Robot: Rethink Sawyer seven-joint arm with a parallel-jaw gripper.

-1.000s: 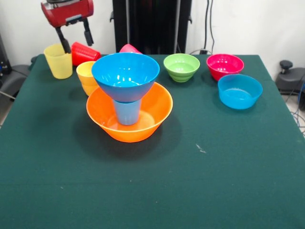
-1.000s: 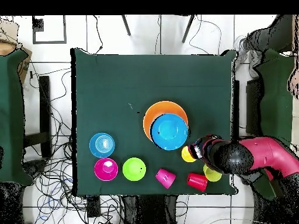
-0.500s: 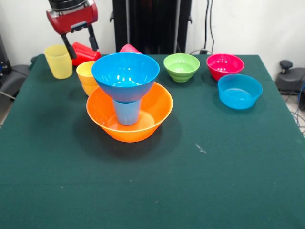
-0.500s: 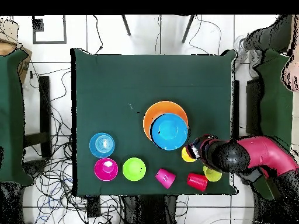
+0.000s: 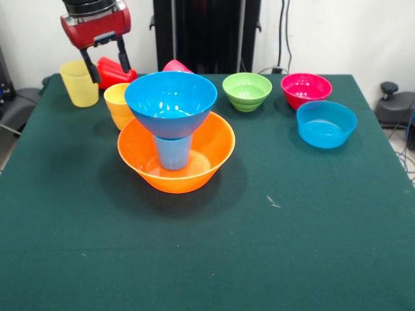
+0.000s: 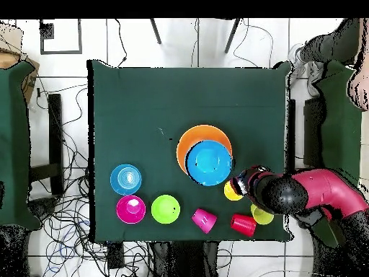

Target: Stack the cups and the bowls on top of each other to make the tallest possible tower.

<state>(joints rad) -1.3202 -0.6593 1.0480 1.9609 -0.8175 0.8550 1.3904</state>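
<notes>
Red-cased pincer [image 5: 104, 56] had dipped and drifted slightly right within a second, fingers spread, grasping nothing, above yellow cup [image 5: 117, 103]. Tower [image 5: 172, 129] stood unchanged mid-bench: blue bowl on blue cup in orange bowl. Likely lining up yellow cup next.

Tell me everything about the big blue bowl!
The big blue bowl is round, shiny plastic, upright and empty. It sits on top of a light blue cup, which stands inside the big orange bowl. It touches only that cup. A yellow cup stands just behind it.
</notes>
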